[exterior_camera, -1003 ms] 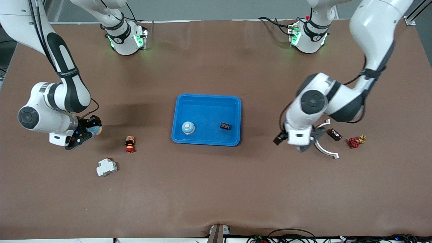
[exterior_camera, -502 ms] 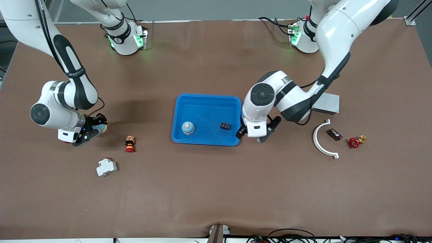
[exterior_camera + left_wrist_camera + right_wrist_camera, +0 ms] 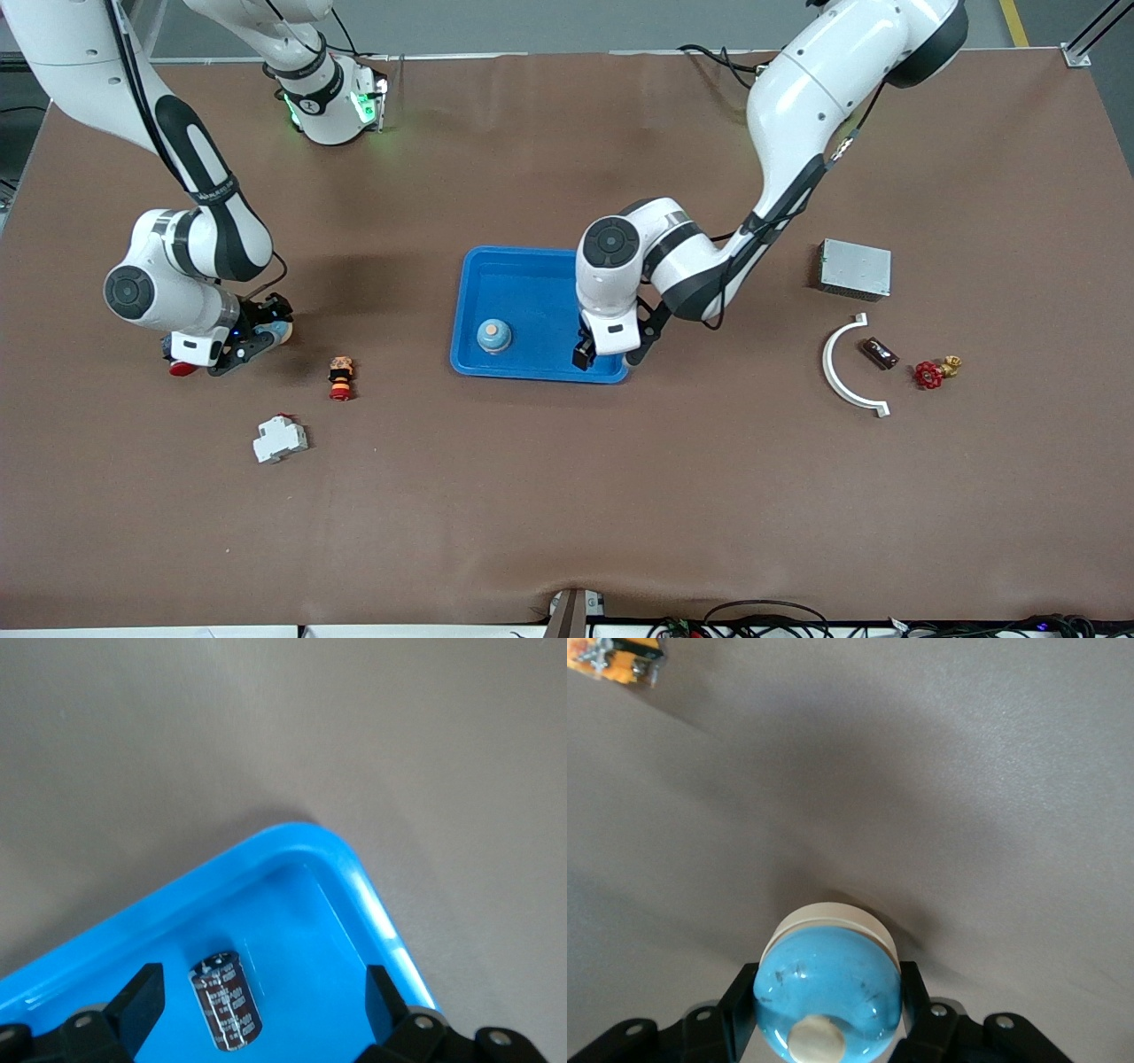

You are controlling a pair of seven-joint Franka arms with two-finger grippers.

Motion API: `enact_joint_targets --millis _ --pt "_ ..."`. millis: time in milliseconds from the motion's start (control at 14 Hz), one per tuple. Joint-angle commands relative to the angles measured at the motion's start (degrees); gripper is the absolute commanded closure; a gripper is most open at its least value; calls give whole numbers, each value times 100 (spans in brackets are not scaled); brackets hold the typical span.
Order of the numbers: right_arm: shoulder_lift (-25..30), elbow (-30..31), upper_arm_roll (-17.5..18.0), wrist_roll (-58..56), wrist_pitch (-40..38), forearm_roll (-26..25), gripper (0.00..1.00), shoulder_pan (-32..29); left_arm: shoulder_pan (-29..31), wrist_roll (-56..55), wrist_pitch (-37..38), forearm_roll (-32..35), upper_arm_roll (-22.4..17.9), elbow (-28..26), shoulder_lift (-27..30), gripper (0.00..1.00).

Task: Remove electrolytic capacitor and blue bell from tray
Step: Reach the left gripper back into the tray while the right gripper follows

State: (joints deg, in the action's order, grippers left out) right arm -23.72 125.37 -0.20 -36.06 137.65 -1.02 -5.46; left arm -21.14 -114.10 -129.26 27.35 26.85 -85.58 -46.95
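Brown tabletop: left gripper [image 3: 257, 1005] hangs wide open over the tray's [image 3: 523, 266] electrolytic capacitor [image 3: 223, 1007], ready to descend, while the right gripper [image 3: 824, 1001], away from the tray, clamps a blue bell [image 3: 826, 988].

Front view: high camera facing robots, looks down on whole table, far off. Left wrist view: close, looks down on tray [image 3: 354, 881] corner; tray [image 3: 469, 354] shared with front view. Right wrist view: very close over bare table [image 3: 939, 771].
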Motion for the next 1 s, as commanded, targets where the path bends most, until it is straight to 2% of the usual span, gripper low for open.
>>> enact_joint_targets --millis 0,72,143,215,287,358,502,645,860,932 --pt "-98 31 2 108 157 -65 75 -16 -188 -244 -64 -36 -83 314 -323 0" --pt "-107 31 2 108 166 -65 73 -25 -302 -279 -64 -28 -83 305 -324 0" --pt "-107 31 2 108 166 -73 65 -25 -320 -315 -64 -28 -83 288 -324 0" --pt "-115 23 2 108 166 -73 48 -25 -320 -332 -56 -36 -83 279 -324 0" --pt "-116 22 2 108 157 -73 24 -25 -320 -333 -56 -36 -83 279 -358 4" --pt "-107 22 2 108 114 -65 0 -25 -338 -333 -56 -28 -83 279 -394 12" --pt "7 -4 2 126 -157 -65 0 -60 -382 -341 -21 -45 -83 270 -385 29" --pt "322 -292 2 326 -1007 -12 0 -34 -321 -333 41 -45 -83 218 -368 29" --pt "622 -1012 55 1396 -2571 -3 0 246 -303 -324 102 -45 -101 139 -394 29" --pt "701 -1163 55 1748 -2881 6 0 404 -285 -324 120 -45 -109 121 -394 35"
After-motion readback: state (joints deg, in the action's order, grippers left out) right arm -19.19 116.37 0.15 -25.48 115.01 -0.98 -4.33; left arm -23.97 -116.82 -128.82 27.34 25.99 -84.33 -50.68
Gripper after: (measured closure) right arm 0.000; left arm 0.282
